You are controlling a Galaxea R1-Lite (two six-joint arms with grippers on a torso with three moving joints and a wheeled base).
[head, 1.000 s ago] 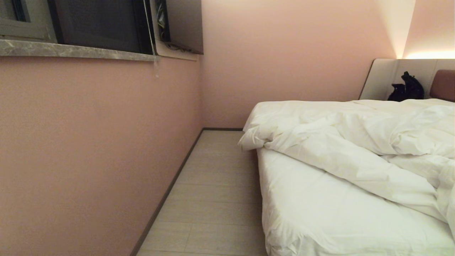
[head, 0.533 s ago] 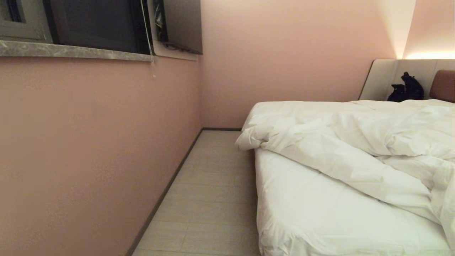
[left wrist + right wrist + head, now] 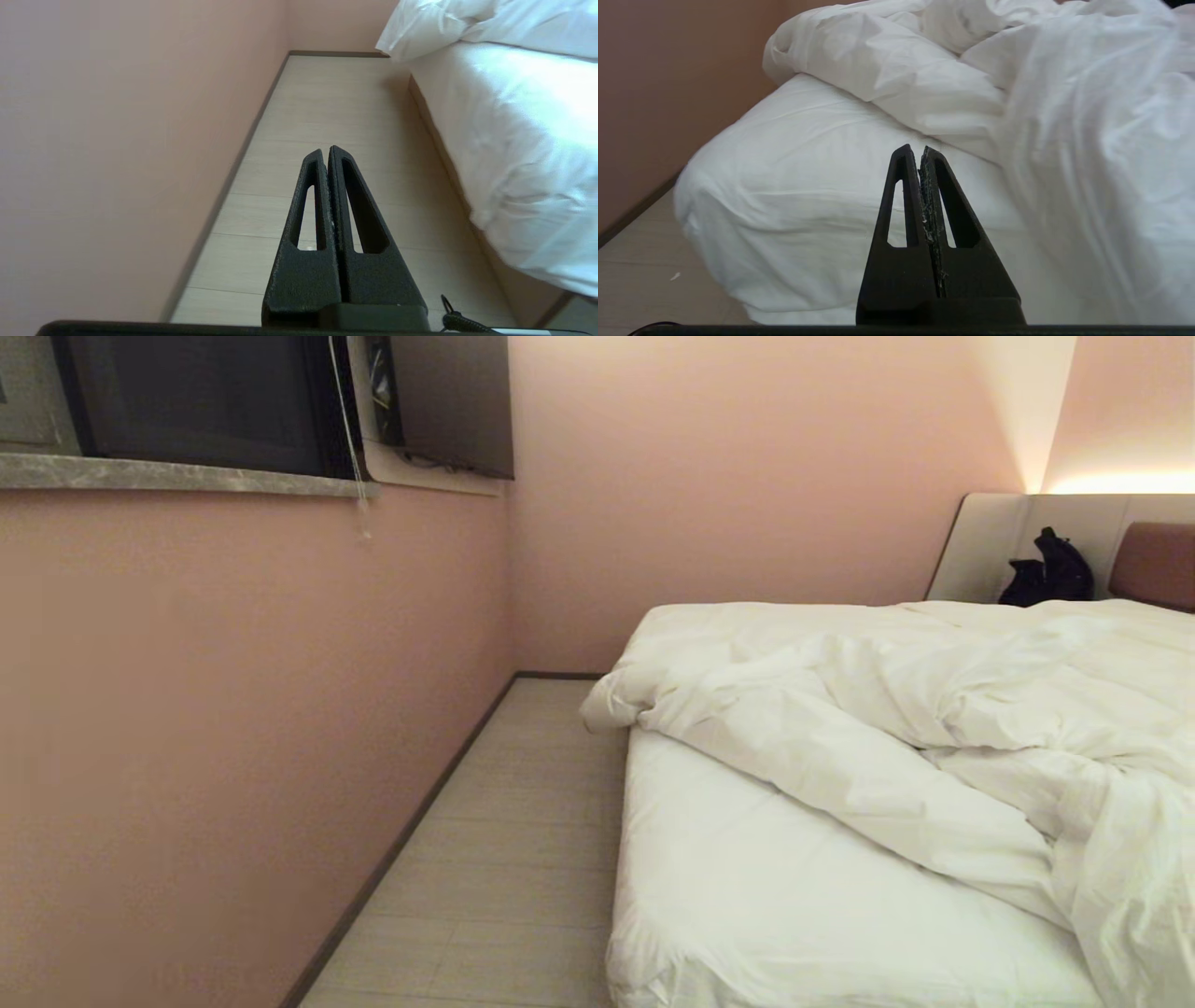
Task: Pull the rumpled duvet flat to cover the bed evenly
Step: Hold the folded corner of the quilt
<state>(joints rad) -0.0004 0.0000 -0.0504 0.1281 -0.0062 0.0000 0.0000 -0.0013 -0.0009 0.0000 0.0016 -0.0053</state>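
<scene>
The wide low bed (image 3: 747, 896) with its taut white fitted sheet fills the right side of the head view, standing on the pale wood-plank floor (image 3: 504, 859). Its grey-brown base shows in the left wrist view, under the mattress edge. The thick, puffy white duvet (image 3: 887, 709) lies rumpled directly on the bed, bunched toward the headboard end and leaving the sheet bare at the foot corner nearest the camera. One duvet corner hangs slightly past the bed's side edge, over the floor strip that runs between the bed and the pink wall. At the far end of the bed stands the padded headboard (image 3: 1153, 565), brownish-red with a pale grey-beige side panel, and a small black object (image 3: 1046, 569) sits against that panel.
</scene>
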